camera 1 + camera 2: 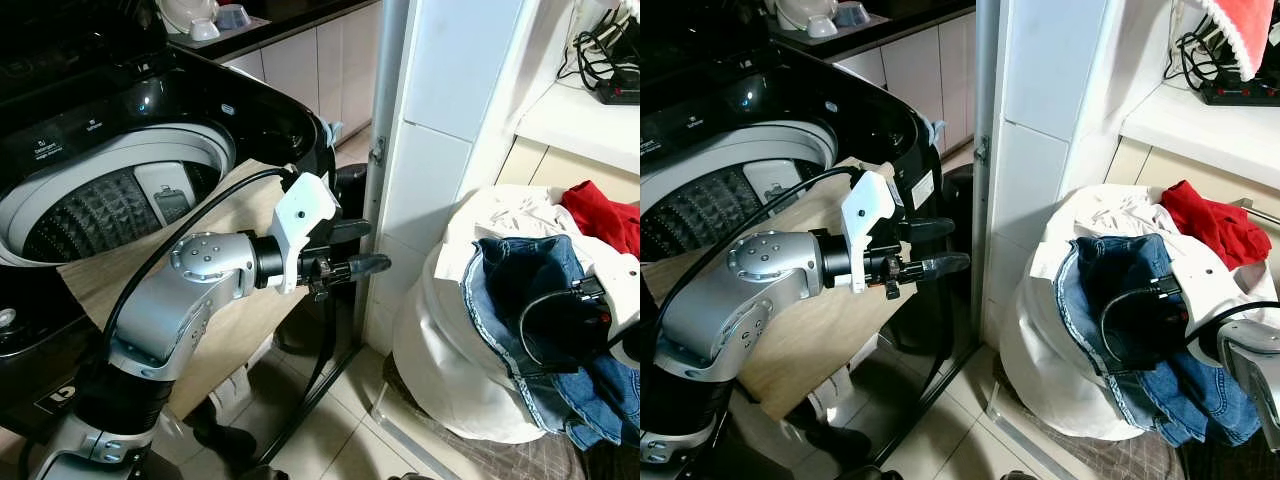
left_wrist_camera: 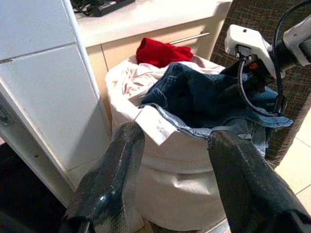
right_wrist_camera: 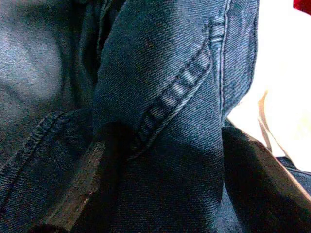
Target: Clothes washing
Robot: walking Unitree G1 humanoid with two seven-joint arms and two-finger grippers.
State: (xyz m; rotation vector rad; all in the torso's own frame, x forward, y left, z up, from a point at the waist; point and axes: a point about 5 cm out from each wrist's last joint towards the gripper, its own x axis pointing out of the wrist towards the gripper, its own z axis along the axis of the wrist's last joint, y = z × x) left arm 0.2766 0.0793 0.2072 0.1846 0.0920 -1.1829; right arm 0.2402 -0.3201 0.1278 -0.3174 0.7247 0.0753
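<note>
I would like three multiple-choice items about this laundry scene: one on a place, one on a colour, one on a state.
1. Where are the jeans?
A. in the washer
B. on the white bag
C. on the floor

2. What colour is the garment behind the jeans?
A. red
B. green
C. yellow

3. How is the washer?
A. lid shut
C. tipped over
B. lid open

Key: 1 B, they drape over the bag; 2 A, it is plainly red; 3 B, the drum shows.
</note>
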